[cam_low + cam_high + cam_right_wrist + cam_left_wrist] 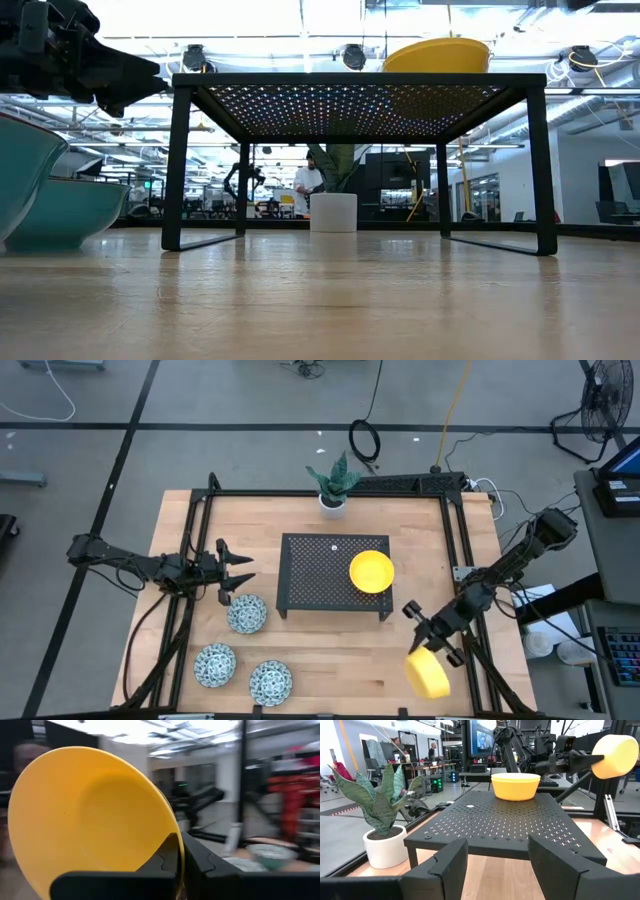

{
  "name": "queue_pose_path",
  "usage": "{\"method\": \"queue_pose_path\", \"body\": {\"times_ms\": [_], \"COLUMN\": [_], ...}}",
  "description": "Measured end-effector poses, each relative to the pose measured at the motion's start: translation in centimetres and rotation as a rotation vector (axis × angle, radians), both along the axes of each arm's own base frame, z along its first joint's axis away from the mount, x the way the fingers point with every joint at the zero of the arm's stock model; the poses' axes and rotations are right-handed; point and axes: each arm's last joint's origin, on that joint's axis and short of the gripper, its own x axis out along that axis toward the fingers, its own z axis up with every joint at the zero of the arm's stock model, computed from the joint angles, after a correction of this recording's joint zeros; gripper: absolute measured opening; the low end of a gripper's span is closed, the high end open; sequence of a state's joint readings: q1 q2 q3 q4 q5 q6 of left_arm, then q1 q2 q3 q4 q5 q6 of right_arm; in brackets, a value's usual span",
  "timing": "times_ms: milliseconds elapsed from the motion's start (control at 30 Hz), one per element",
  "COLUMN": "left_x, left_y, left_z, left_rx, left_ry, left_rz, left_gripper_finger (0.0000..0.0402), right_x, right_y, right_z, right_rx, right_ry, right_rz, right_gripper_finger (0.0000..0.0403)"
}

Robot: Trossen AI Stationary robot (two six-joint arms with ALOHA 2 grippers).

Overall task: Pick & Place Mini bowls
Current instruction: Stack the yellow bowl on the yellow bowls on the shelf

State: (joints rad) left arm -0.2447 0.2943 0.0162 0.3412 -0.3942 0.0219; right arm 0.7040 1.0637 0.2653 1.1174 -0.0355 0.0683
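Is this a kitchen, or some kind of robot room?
Probably a robotics lab, not a kitchen. The wooden table sits in a metal frame on a concrete floor, with computer screens, desks and another robot arm in the room behind.

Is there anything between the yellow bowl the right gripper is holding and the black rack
Nothing visible. The right gripper holds a yellow bowl off the black rack's front right corner, with bare tabletop between.

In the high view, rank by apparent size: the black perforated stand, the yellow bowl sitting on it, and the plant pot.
1. Black perforated stand, clearly largest.
2. Yellow bowl on the stand.
3. White plant pot, smallest, though its leaves partly cover it, so the gap from the bowl is uncertain.
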Motion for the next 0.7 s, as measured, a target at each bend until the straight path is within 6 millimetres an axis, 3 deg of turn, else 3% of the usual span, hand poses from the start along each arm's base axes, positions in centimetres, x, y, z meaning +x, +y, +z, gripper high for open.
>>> {"method": "queue_pose_path", "body": {"times_ms": [167,267,700], "left_x": [0.00,0.00,0.00], "left_y": [0.00,0.00,0.00], "left_z": [0.00,0.00,0.00], "left_rx": [0.000,0.000,0.000], "left_ry": [0.000,0.000,0.000], "left_rz": [0.000,0.000,0.000], "left_gripper_finger": [0.0212,0.0212,0.0212], "right_x": [-0.54,-0.68,-0.65], "right_y": [0.47,0.58,0.62], "right_z": [-0.04,-0.12,-0.32], "right_rx": [-0.017,-0.017,-0.029], "right_ry": [-0.003,0.014,0.032], "right_rz": [0.252,0.317,0.317], "right_gripper_finger": [0.0000,0.0000,0.0000]}}
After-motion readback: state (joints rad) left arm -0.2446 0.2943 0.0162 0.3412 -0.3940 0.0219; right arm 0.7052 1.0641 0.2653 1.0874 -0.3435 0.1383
